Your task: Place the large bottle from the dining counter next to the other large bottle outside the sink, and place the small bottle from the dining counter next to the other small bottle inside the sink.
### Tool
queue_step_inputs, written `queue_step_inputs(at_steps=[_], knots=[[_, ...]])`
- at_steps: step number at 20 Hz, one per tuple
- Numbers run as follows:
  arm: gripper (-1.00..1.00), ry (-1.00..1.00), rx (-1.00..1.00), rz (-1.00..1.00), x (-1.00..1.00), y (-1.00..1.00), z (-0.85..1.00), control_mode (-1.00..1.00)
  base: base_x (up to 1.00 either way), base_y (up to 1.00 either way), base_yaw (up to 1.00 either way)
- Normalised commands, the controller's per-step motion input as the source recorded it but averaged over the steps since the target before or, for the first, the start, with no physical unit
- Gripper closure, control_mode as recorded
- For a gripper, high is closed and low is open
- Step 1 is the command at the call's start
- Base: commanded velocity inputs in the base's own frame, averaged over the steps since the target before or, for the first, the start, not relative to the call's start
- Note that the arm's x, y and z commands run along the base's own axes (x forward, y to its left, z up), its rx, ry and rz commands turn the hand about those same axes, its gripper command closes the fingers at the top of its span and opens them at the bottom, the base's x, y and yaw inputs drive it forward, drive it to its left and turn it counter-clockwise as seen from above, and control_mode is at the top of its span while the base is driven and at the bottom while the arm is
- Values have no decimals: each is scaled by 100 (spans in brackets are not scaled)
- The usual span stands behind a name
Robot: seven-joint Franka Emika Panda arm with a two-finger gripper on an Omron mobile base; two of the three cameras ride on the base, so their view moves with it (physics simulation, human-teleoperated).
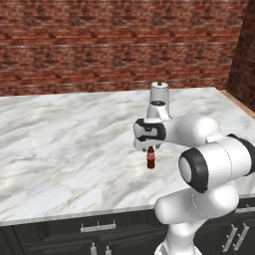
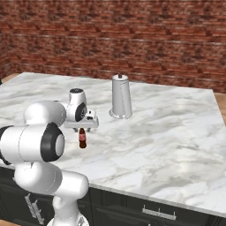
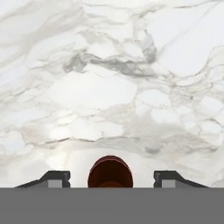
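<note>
The small bottle (image 1: 151, 158) (image 2: 82, 139), dark brown with a red label, stands upright on the marble dining counter (image 1: 60, 149) (image 2: 167, 141), near its front edge. My gripper (image 1: 150, 148) (image 2: 82, 128) points straight down just above it. In the hand view the bottle's round reddish top (image 3: 110, 171) lies between the two fingertips (image 3: 56, 177), with a gap on each side, so the gripper (image 3: 113, 177) is open and touches nothing. The large bottle and the sink are out of view.
A tall grey cylinder with a small knob (image 1: 159, 92) (image 2: 121, 98) stands on the counter behind the bottle. A brick wall (image 1: 119, 45) backs the counter. Dark cabinets with silver handles (image 1: 97, 227) run below the front edge.
</note>
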Motion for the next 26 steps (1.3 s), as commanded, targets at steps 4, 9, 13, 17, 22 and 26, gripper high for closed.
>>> queue_step_inputs(at_steps=[4,9,13,17,22,26], knots=[[100,0,0,1,-4,2,-11,-100,0,0,0],[100,0,0,1,-4,0,-11,-100,0,0,0],[100,-4,0,1,-17,1,-2,-100,0,0,0],[100,-6,-1,2,-28,2,36,-100,0,0,0],[100,-3,-1,3,-26,0,82,-100,0,0,0],[100,1,0,2,-18,-5,86,-100,0,0,0]])
